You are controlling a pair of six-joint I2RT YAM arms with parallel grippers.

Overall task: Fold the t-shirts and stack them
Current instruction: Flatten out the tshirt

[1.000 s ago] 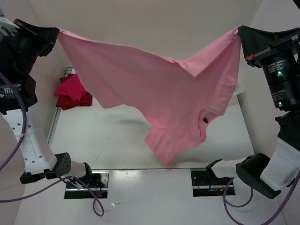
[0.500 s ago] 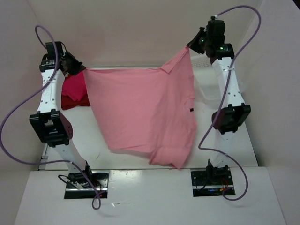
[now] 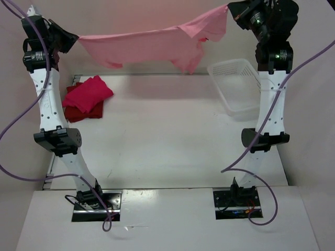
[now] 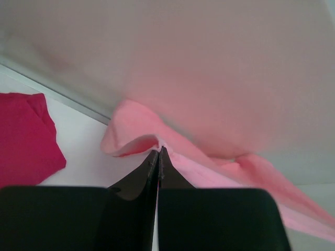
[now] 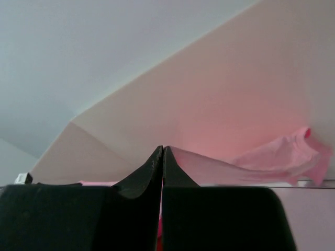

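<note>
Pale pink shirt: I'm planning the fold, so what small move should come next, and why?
The pale pink shirt hangs stretched between the left gripper and right gripper, both shut on its edge, above the far side of the table. Probably lower both arms together to lay it flat on the bare middle.

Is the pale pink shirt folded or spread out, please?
Spread: the pale pink shirt hangs stretched between the left gripper and the right gripper.
</note>
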